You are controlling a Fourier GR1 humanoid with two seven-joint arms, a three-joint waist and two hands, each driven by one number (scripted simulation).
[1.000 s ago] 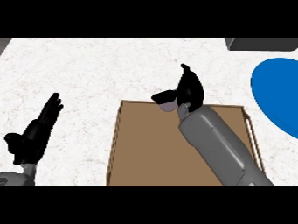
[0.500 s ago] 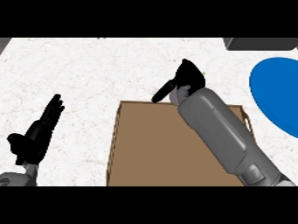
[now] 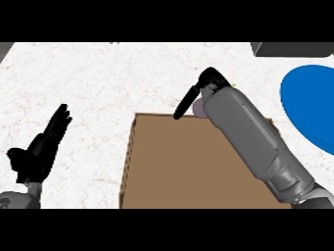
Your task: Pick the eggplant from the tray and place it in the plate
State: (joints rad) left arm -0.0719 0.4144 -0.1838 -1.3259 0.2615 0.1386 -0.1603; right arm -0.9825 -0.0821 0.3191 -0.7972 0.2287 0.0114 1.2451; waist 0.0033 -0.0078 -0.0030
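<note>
A white speckled surface (image 3: pixel 111 73) carries a brown tray (image 3: pixel 191 166) and, at the right edge, a blue plate (image 3: pixel 321 110); a dark grey box (image 3: pixel 296 49) sits at the top right. The right robot hand (image 3: pixel 207 88) hangs over the tray's far edge, fingers curled round the eggplant (image 3: pixel 198 107) — only a pale purple sliver shows. The left robot hand (image 3: pixel 43 147) rests open at the left, fingers up.
</note>
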